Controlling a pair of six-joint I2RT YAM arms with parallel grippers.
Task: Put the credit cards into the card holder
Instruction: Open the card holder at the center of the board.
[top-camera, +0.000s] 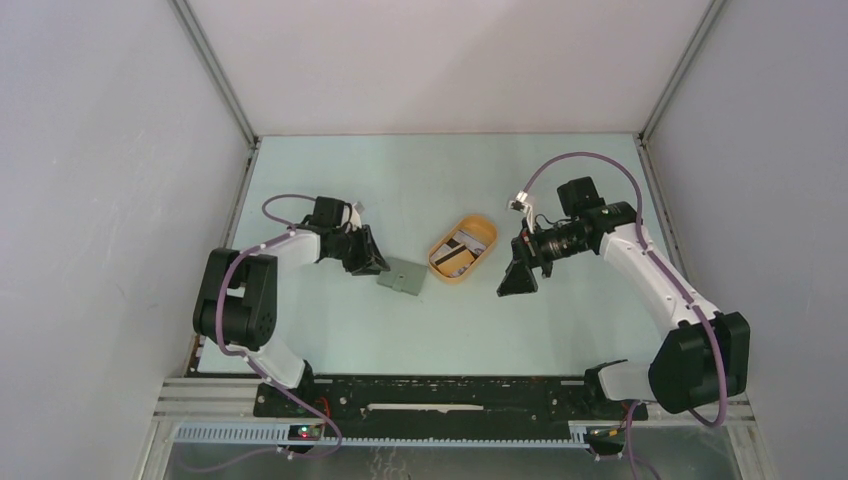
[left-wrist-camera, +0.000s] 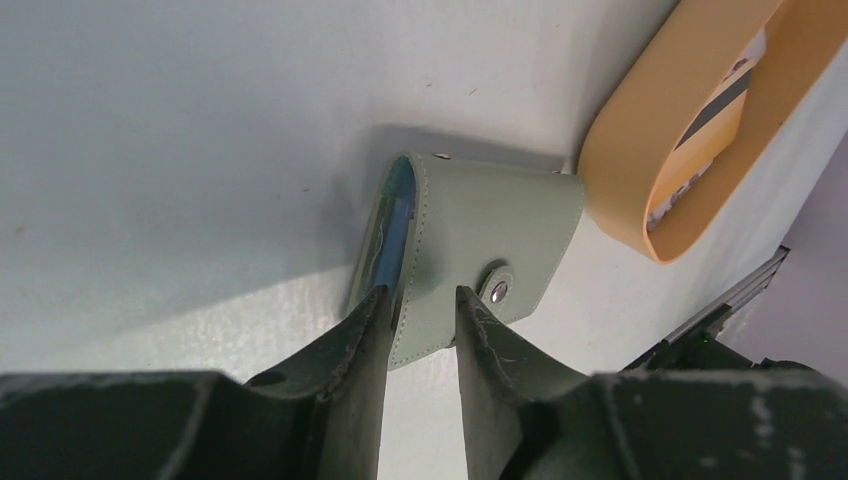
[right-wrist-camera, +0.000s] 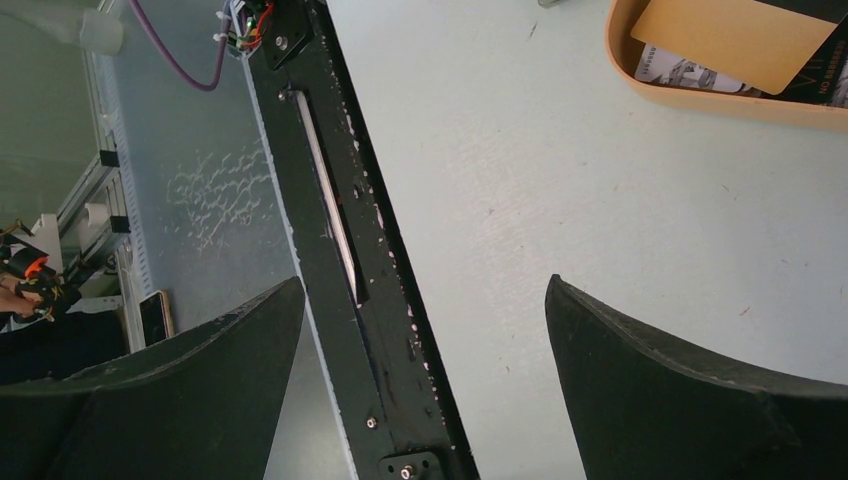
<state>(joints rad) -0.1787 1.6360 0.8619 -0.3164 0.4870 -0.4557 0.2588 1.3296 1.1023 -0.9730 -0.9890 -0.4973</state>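
The grey-green card holder (top-camera: 403, 277) lies on the table left of the orange tray, its snap flap folded over. In the left wrist view the card holder (left-wrist-camera: 480, 235) gapes a little at its left side, showing a blue lining. My left gripper (top-camera: 372, 262) is at its left end, jaws narrowly apart, the fingertips (left-wrist-camera: 420, 292) straddling the flap's near corner beside the snap button. The credit cards (top-camera: 458, 250) lie in the tray; a tan one (right-wrist-camera: 735, 35) lies on top. My right gripper (top-camera: 518, 280) hovers wide open right of the tray, nothing between its fingers (right-wrist-camera: 425, 285).
The orange oval tray (top-camera: 487, 222) stands at mid-table between the two grippers, its rim (left-wrist-camera: 620, 150) nearly touching the card holder. The black base rail (right-wrist-camera: 340, 230) runs along the table's near edge. Grey walls close in both sides and the back.
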